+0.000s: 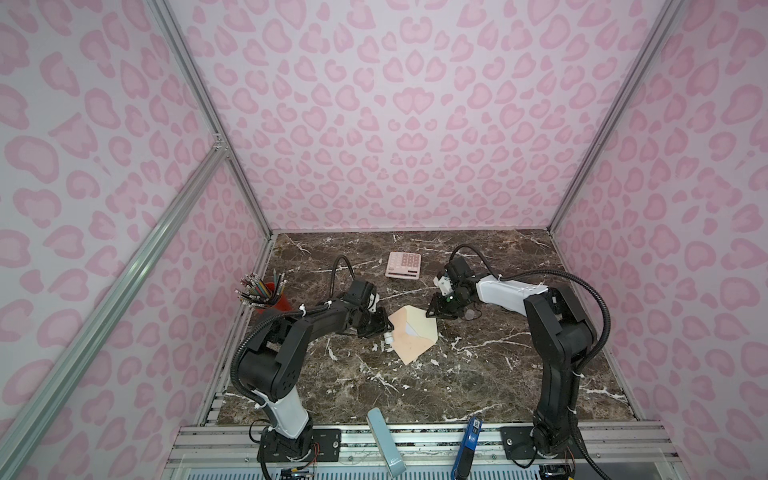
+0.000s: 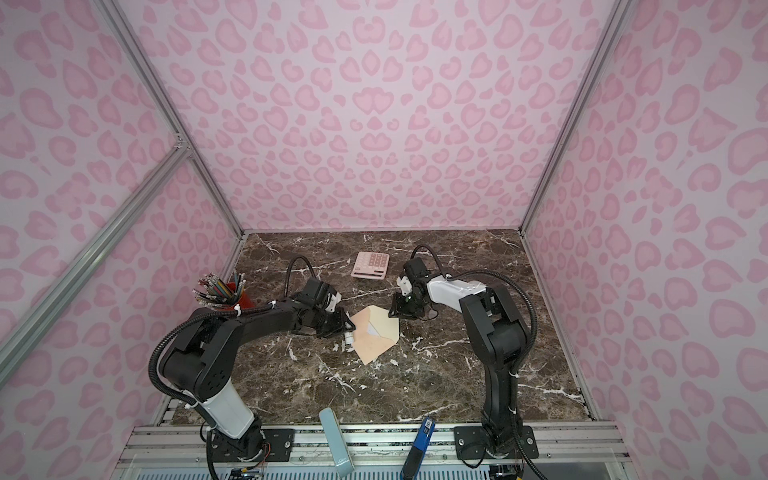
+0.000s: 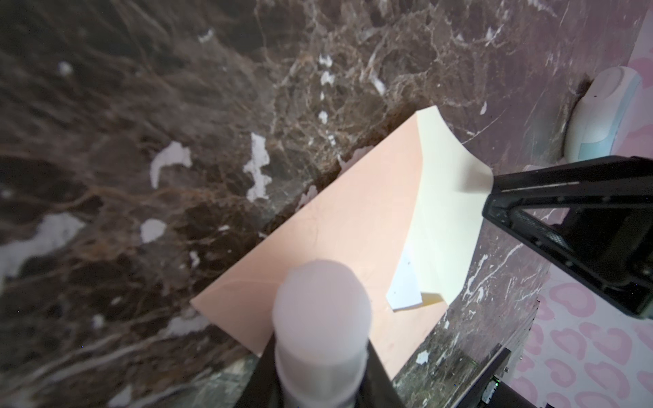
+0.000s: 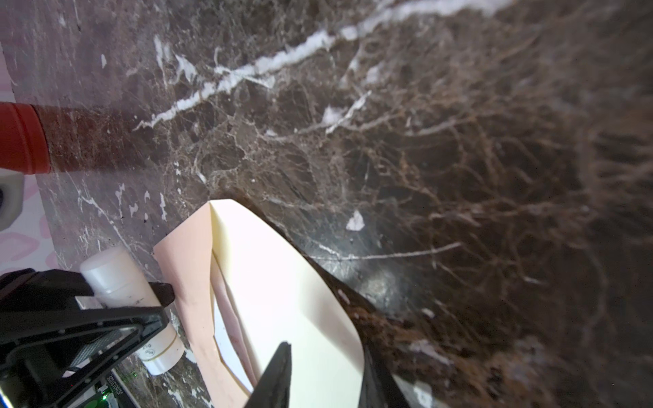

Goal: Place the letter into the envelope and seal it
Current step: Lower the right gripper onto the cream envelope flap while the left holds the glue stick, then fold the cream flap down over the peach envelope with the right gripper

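In both top views the peach-tan paper envelope (image 1: 409,349) is seen lying askew on the middle of the dark brown marble-patterned table (image 1: 478,374). Its pale cream pointed flap (image 1: 419,320) is raised, so that the mouth is left clear for gluing. The white paper letter (image 1: 411,331) is already tucked inside, only a sliver being shown at the mouth. The left gripper (image 1: 380,328) is closed round a white cylindrical glue stick (image 1: 388,337), which is brought to the envelope's edge, while the right gripper (image 2: 394,311) is set at the flap's point. In the left wrist view the glue stick (image 3: 321,311) is poised over the peach face, apparently not yet on the flap (image 3: 445,212), and a corner of the letter (image 3: 404,282) is exposed. In the right wrist view the right gripper's fingers (image 4: 279,374) are found on either side of the lifted flap (image 4: 289,282) with a gap between them. Whether it is nipped or merely propped cannot be told, and sealing is judged not yet done.
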